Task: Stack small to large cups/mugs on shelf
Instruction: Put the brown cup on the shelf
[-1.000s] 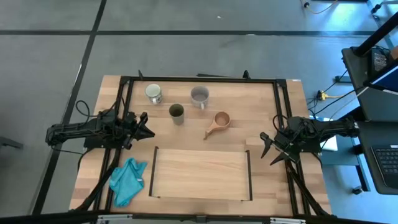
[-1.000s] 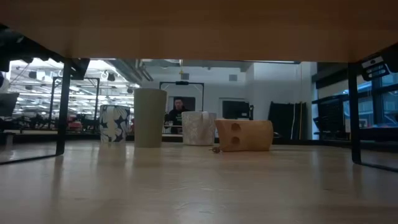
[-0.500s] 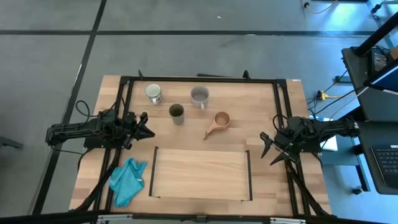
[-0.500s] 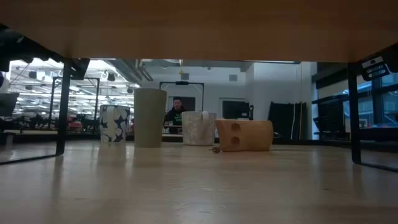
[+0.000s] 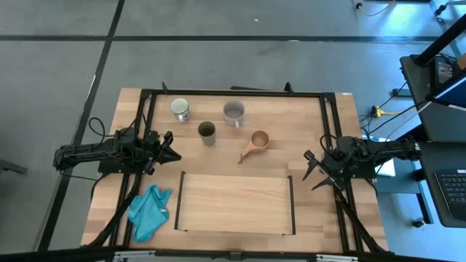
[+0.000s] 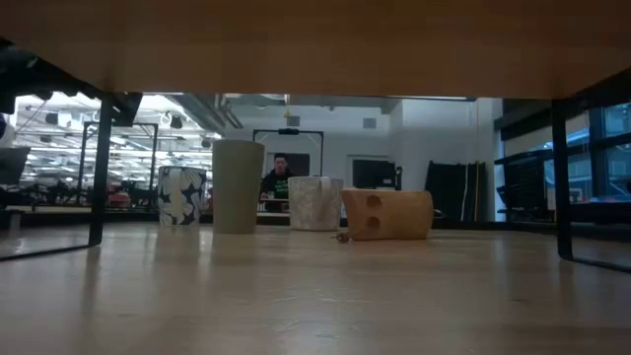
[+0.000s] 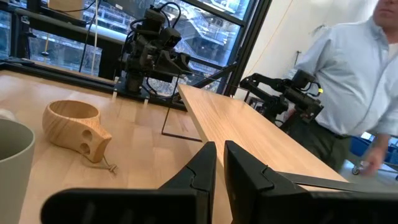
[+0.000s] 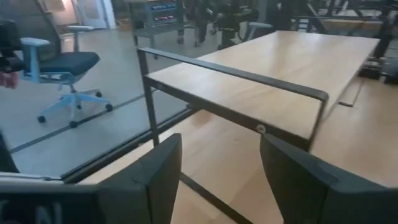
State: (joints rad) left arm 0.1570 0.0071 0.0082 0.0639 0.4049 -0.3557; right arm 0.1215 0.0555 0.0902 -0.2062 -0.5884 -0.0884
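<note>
Four cups stand on the far half of the tabletop: a white mug with a star print, a dark olive-green cup, a grey mug and a tan wooden long-handled cup. Each rests on its base. The light-wood shelf with black rails stands at the near middle. My left gripper is shut, left of the olive cup. My right gripper is open, right of the shelf.
A teal cloth lies near the table's near left corner. The black frame runs round the tabletop. The low view looks under the shelf. A person stands beyond the table; another shows far off.
My right gripper has shifted a little toward the table's far edge and turned slightly; a part of that arm has left the upper right corner of the low view. The cups and my left arm have stayed where they were.
</note>
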